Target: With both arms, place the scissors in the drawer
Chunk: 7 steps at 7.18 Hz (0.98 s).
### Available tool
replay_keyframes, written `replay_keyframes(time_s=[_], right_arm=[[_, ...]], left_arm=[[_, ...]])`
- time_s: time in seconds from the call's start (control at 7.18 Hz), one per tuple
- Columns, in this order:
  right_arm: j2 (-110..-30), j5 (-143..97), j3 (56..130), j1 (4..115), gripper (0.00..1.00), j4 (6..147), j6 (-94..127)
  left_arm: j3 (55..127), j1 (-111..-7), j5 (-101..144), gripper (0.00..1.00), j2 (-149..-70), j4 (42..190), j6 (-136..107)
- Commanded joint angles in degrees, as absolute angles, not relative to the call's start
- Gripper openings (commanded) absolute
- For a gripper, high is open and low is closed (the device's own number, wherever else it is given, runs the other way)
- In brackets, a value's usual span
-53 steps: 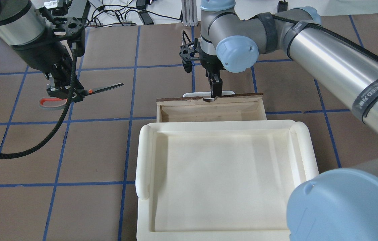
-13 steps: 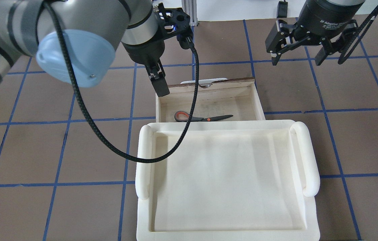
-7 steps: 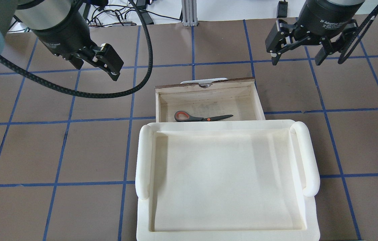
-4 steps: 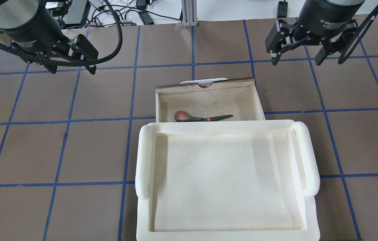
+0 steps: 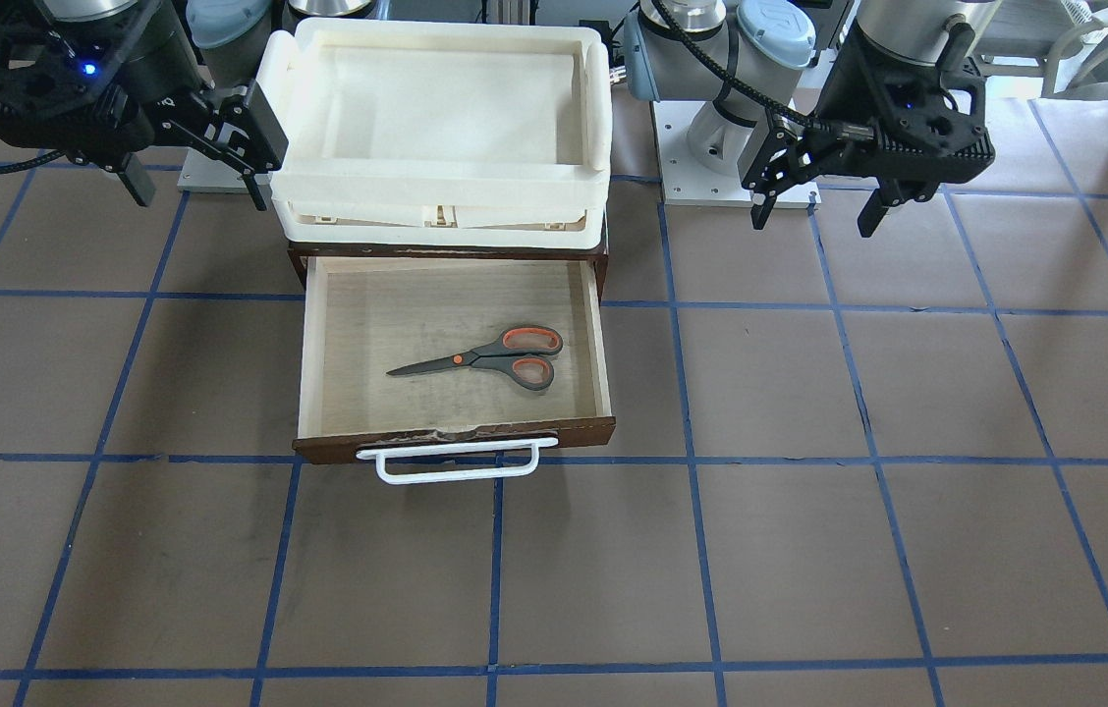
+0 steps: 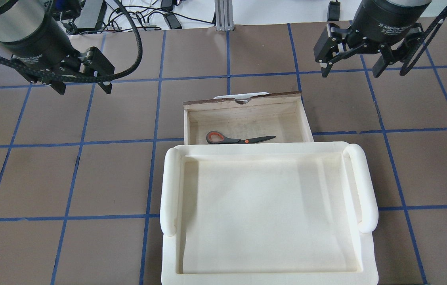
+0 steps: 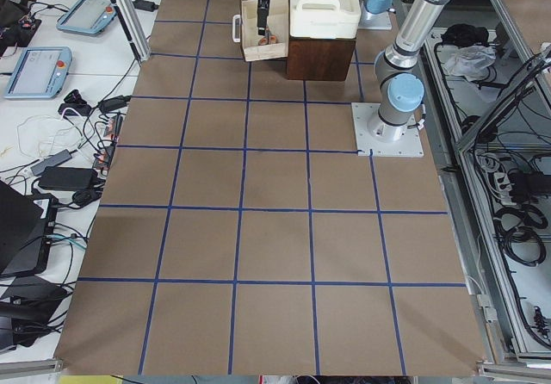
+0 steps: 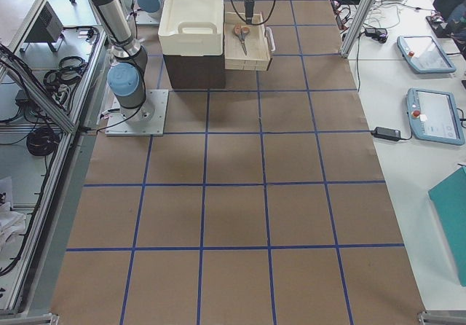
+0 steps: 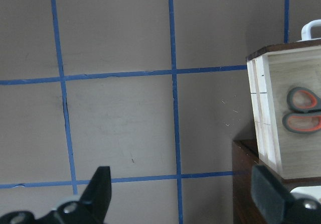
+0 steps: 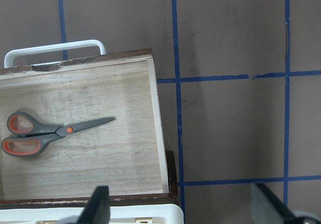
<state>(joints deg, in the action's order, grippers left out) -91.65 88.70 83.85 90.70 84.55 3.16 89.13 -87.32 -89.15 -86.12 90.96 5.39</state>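
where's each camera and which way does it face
Front-facing: across the table, facing robot; left gripper, right gripper, drawer.
Overhead: behind the robot, looking down; both grippers.
Exterior left: table's left end; left arm far off.
Exterior right: right end; right arm far off.
Left wrist: down beside drawer; own fingertips.
Right wrist: down into drawer; own fingertips.
Shared: both wrist views show scissors.

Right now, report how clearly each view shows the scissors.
Front-facing: scissors sharp, evenly lit in the drawer. Right wrist: crisp too. Overhead: tray rim hides one handle. Left wrist: only handles, cropped by the frame edge. Side views: too small.
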Motion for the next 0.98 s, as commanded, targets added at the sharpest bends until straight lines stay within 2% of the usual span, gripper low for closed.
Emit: replay_keyframes(time_s=[0.0,0.84], right_arm=[[-91.6,88.8,83.8,90.7,1.0,84.6,3.2],[-91.6,88.7,83.8,90.7,1.0,84.6,3.2]], left_arm=[[89.6,-87.4,-89.2,1.0,-86.0,90.6,5.8],[90.6,-87.4,-89.2,1.0,-85.7,90.6,5.8]])
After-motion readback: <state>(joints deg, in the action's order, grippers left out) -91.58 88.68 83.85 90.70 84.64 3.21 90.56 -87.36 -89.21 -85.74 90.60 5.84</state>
